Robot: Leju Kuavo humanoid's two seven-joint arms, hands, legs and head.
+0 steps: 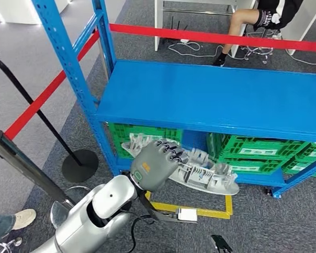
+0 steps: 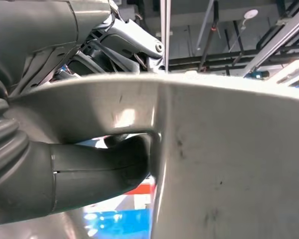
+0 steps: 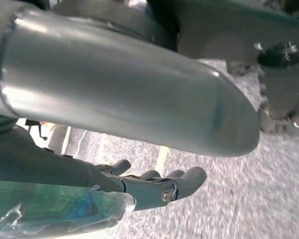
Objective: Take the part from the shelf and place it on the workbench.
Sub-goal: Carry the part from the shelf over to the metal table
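The left hand [image 1: 158,163] grips the part [image 1: 196,171], a long, pale grey moulded plastic piece with ribs and cut-outs and a rounded right end; its dark fingers [image 1: 173,150] curl over the part's far edge. In the left wrist view a thick grey thumb [image 2: 99,172] presses against the part's smooth, scuffed face [image 2: 230,159]. The part sits low, just in front of the blue steel shelf [image 1: 212,97], near the green lattice crates [image 1: 252,153] under its flat deck. Grey carpet [image 1: 267,221] lies open on the near side. The right hand [image 3: 159,186] hangs over carpet, fingers seemingly loosely extended and holding nothing, though the view is poor
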